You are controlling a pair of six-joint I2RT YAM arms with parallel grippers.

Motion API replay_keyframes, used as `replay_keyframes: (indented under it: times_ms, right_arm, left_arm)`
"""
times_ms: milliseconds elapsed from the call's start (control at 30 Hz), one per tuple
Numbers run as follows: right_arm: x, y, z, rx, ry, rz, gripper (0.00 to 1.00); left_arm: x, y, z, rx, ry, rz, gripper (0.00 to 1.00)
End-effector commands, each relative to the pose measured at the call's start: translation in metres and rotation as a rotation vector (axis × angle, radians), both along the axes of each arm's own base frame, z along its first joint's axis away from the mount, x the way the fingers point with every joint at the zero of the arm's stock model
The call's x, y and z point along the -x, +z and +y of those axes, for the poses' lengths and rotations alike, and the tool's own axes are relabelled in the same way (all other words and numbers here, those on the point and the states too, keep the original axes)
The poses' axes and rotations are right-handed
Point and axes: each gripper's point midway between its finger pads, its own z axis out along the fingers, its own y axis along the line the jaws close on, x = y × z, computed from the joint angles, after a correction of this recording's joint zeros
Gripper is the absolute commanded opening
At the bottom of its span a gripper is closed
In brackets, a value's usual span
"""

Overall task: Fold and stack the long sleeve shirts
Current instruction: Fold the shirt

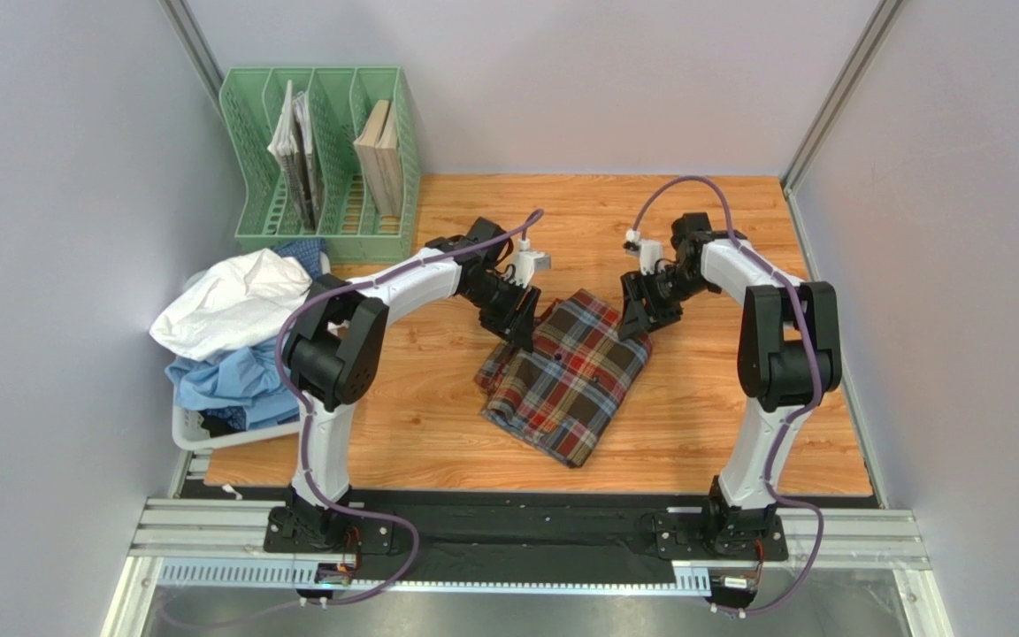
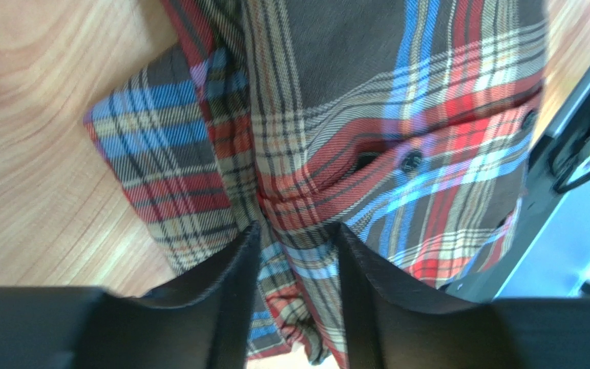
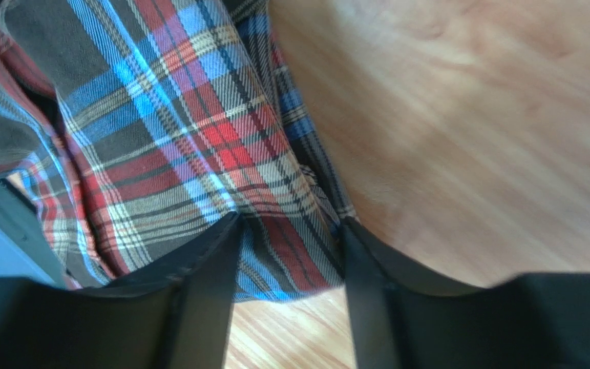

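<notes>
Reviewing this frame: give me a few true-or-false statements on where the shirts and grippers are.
1. The tartan shirt lies on the table between both arms. True.
2. The white shirt lies on the tartan shirt. False: it is piled on the light blue shirt, off to the left.
3. Tartan cloth sits between the fingers of the left gripper. True.
4. The right gripper is at the table's near edge. False: it is at the tartan shirt's far right corner.
</notes>
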Motion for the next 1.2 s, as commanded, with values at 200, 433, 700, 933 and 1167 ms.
replay_keyframes:
  times_ms: [200,433,700,933,1167]
  right_arm:
    - [0.128,0.040,0.033,-0.223,0.062,0.279,0.03]
    - [0.166,0.091,0.059,-0.321,0.247,0.317,0.26]
    - [0.103,0.084,0.017,-0.275,0.130,0.308,0.52]
    - [0.050,0.073,-0.002,-0.355,-0.046,0.268,0.44]
    - [0.108,0.030,0.020,-0.397,-0.063,0.506,0.24]
  left_arm:
    - [0.020,0.017,0.020,-0.007,-0.226,-0.066,0.26]
    - [0.042,0.037,0.029,0.065,-0.420,-0.144,0.48]
    - [0.042,0.030,0.025,-0.007,-0.409,-0.131,0.84]
    - [0.040,-0.006,0.033,-0.141,-0.500,-0.098,0.54]
    - [-0.001,-0.009,0.019,-0.130,-0.647,-0.260,0.17]
